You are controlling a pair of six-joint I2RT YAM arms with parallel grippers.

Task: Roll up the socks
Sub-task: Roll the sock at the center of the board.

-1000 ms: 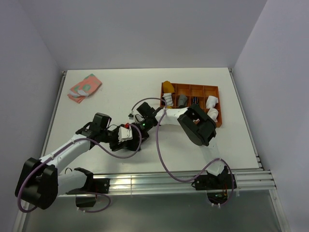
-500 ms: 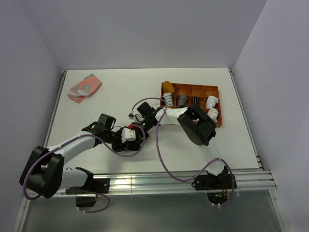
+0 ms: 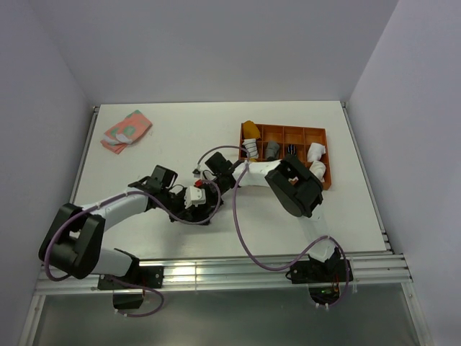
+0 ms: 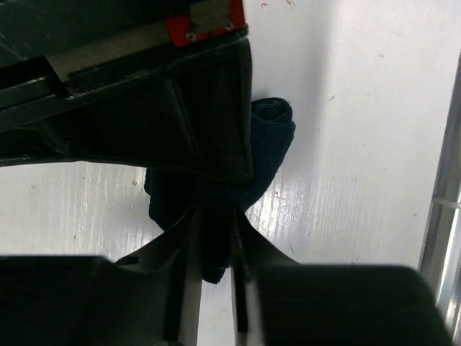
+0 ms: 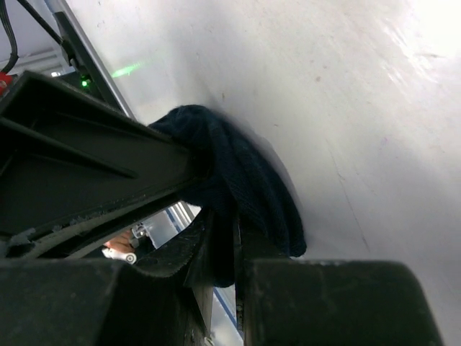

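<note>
1. L gripper: in the left-wrist view its two fingers sit low centre, almost together, clamped on a fold of the navy sock. Dark fabric fills the narrow gap.
2. The rest of that sock bunches above the fingers & bulges right, w/ a rounded end just above mid-frame, lying on the white table.
3. R gripper: in the right-wrist view the fingers at bottom centre are likewise pinched tight on the same sock. The knit rises in a dark hump above them, resting on the table.
4. Each wrist cam shows the other gripper's black body right against the sock: across the top of the left-wrist view (red tag on it), and at left of the right-wrist view.
5. Top view: we see both grippers meeting nose to nose just left of centre. The sock is mostly hidden under them, so we can't tell its shape there.
6. Mustard sock: at the upper-left corner of the orange tray, right of centre, well apart from the grippers. We can't tell if it's fully inside a compartment.
7. A striped white roll sits just below it. A grey roll & white rolls sit further right in the tray.
8. Pink-green cloth: upper left of the table, well apart from all else.
</note>
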